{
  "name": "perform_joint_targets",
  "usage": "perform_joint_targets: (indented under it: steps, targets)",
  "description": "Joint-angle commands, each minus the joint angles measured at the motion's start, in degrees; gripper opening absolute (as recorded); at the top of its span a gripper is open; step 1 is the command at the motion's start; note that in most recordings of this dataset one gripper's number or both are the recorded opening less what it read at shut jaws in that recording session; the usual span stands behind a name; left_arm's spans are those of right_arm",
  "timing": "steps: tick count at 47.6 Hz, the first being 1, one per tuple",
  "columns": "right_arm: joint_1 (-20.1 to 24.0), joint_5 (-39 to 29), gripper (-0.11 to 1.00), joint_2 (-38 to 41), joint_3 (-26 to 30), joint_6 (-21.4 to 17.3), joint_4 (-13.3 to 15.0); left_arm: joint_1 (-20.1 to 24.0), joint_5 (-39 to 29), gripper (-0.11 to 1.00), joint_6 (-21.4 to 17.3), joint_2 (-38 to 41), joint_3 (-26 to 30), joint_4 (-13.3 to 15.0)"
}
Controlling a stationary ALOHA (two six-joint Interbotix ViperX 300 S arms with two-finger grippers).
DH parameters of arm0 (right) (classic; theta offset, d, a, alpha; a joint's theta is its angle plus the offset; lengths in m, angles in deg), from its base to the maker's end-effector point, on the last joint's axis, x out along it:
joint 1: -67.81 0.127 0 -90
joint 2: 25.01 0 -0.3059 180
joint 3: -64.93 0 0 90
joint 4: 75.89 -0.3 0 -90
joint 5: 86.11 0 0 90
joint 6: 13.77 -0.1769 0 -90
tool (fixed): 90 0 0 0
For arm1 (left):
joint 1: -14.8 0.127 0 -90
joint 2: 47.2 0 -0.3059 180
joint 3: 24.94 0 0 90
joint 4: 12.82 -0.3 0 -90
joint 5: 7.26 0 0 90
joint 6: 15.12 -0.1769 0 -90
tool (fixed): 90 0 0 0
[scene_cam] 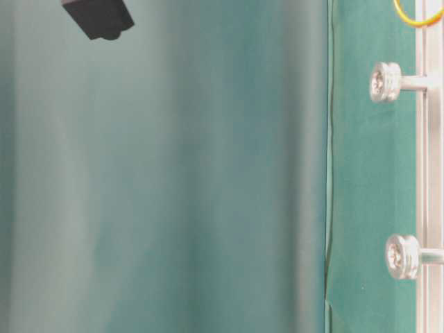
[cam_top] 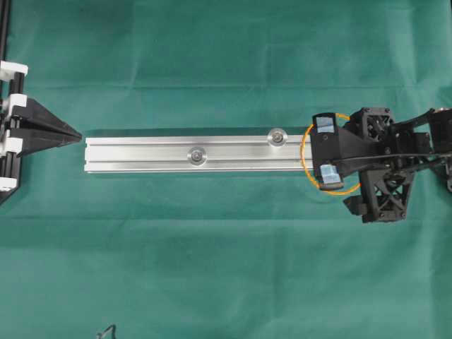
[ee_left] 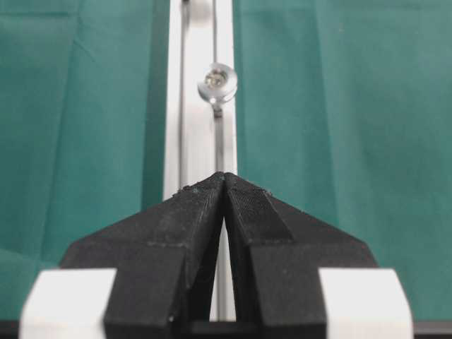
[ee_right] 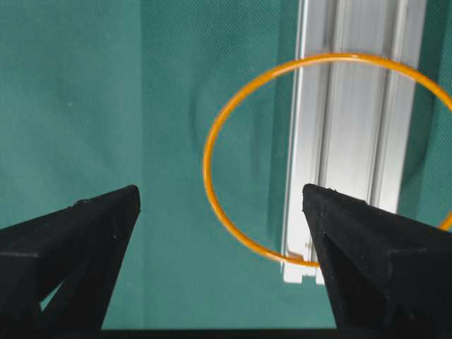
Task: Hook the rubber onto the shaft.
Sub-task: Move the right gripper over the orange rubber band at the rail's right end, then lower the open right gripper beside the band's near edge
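Note:
The rubber [cam_top: 303, 154] is a thin orange loop lying across the right end of the silver rail [cam_top: 141, 154] and onto the cloth on both sides [ee_right: 206, 162]. Two silver-headed shafts stand up from the rail, one near the middle [cam_top: 197, 155] and one further right [cam_top: 277, 137]; they also show side-on [scene_cam: 386, 82] [scene_cam: 402, 257]. My right gripper [cam_top: 326, 150] hangs open over the loop [ee_right: 220, 194], holding nothing. My left gripper [cam_top: 76, 133] is shut and empty just off the rail's left end [ee_left: 224, 176], pointing along the rail toward a shaft [ee_left: 217, 81].
Green cloth [cam_top: 226, 268] covers the table all around the rail. A black frame with white brackets [cam_top: 10, 106] stands at the left edge. A dark part of my right arm shows at the top of the table-level view.

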Motion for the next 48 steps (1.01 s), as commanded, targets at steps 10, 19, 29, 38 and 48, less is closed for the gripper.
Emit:
perform_joint_targets:
  steps: [10,19,29,38,48]
  targets:
    - [1.0,3.3,0.98,2.8,-0.4,-0.3,-0.3,-0.2,0.2,0.02,0.0,0.5,1.7,-0.1]
    - [1.8,6.4,0.98,4.4,-1.4,-1.7,-0.3,-0.2,0.2,0.02,0.0,0.5,1.8,-0.1]
    - [3.0,9.0,0.98,5.9,-3.5,-3.2,-0.3,-0.2,0.2,0.02,0.0,0.5,1.7,-0.1]
    - [3.5,11.6,0.98,6.7,-5.4,-4.7,-0.3,-0.2,0.1,0.02,0.0,0.5,1.7,-0.1]
    - [3.6,13.4,0.98,7.6,-6.5,-5.8,-0.3,-0.2,0.1,0.02,0.0,0.5,1.7,-0.1]
